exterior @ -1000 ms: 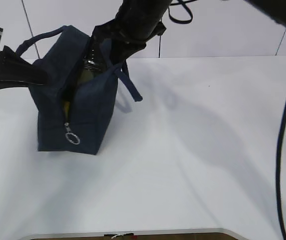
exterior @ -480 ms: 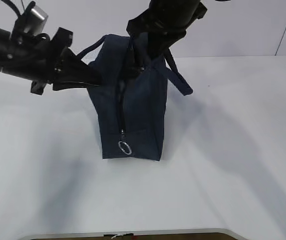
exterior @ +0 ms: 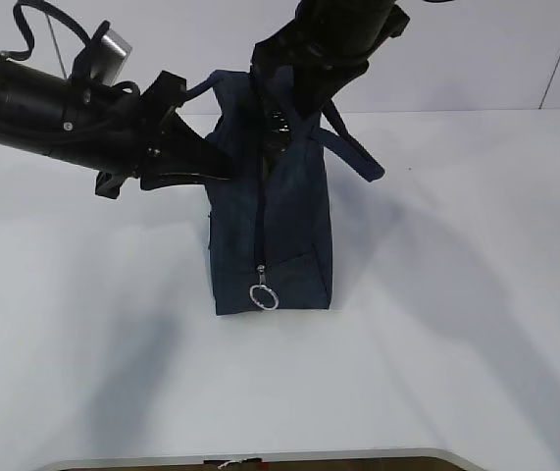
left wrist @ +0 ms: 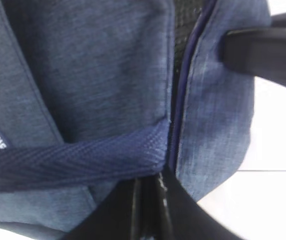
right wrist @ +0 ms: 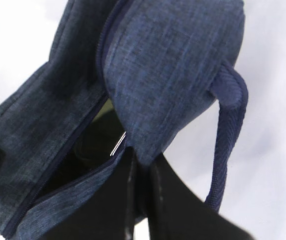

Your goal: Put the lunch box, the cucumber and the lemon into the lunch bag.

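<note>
The dark navy lunch bag (exterior: 280, 226) stands upright on the white table, its end facing the camera. Its silver ring pull (exterior: 263, 295) hangs low on that end. My left gripper (exterior: 216, 167) is shut on the bag's left top edge, beside the handle strap (left wrist: 72, 162) and the zipper seam, as the left wrist view shows (left wrist: 150, 177). My right gripper (exterior: 278, 123) comes down from above and is shut on the rim of the bag's right panel (right wrist: 141, 162). Between the panels the opening (right wrist: 90, 145) is dark. The lunch box, the cucumber and the lemon are hidden.
The white table (exterior: 456, 294) spreads wide to the right of and in front of the bag. One loop handle (exterior: 358, 157) hangs off the bag's right side. A pale wall stands behind. The table's front edge runs along the bottom of the exterior view.
The bag has shifted right across the table with both grippers on it. The left arm has reached further in. The gaping mouth seen a second ago now looks narrow from the front.
</note>
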